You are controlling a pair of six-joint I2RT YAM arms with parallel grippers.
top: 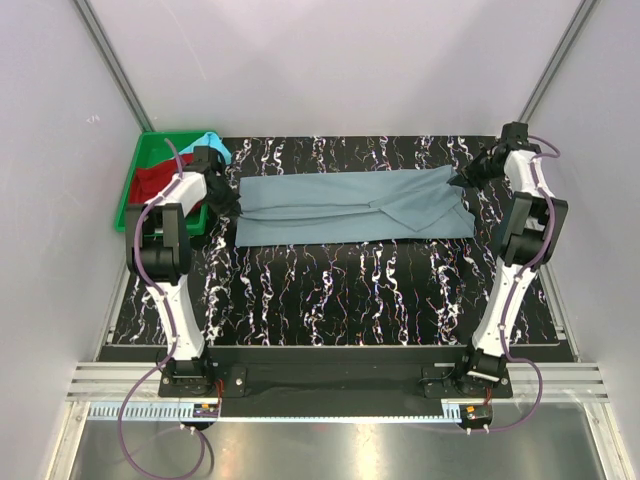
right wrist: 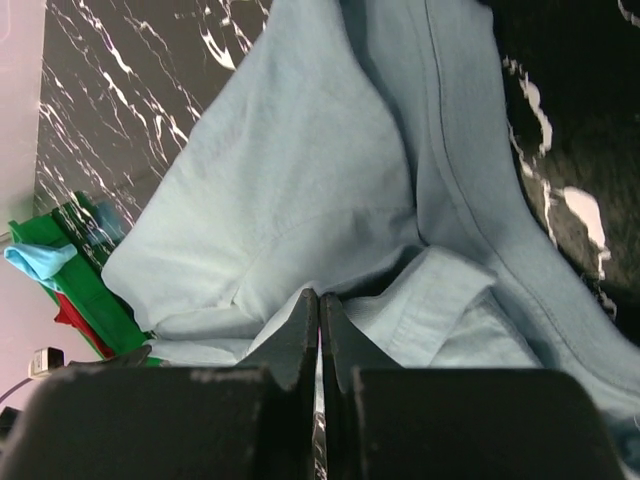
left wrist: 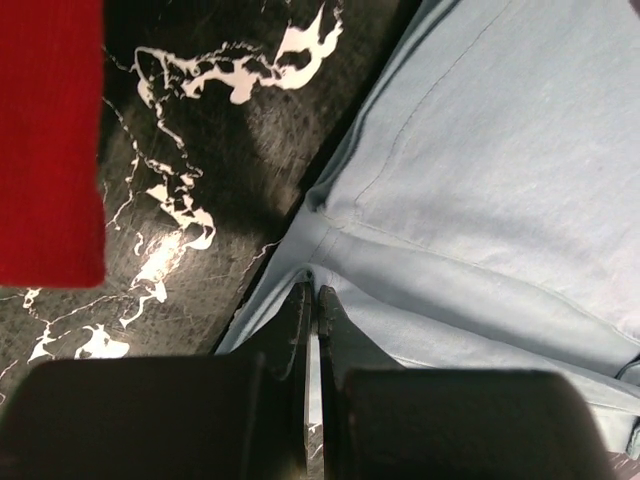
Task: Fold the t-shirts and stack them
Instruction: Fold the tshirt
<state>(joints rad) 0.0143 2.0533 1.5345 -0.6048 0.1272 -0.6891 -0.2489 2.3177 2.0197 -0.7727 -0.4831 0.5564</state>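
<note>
The large grey-blue t-shirt (top: 350,205) lies as a long band across the far part of the table, folded lengthwise. My left gripper (top: 222,200) is shut on its left end; in the left wrist view the closed tips (left wrist: 315,292) pinch a fold of the grey-blue cloth (left wrist: 480,180). At the band's right end, my right gripper (top: 462,180) is shut on the cloth too, its tips (right wrist: 319,297) nipping a ridge of the shirt (right wrist: 300,170). The red t-shirt (top: 150,182) and the light turquoise t-shirt (top: 212,143) lie in the tray.
A green plastic tray (top: 128,205) stands at the far left corner, close beside my left arm. The table top (top: 340,290) is black marble-patterned. White walls close in the back and both sides. The red cloth (left wrist: 50,140) fills the left wrist view's left edge.
</note>
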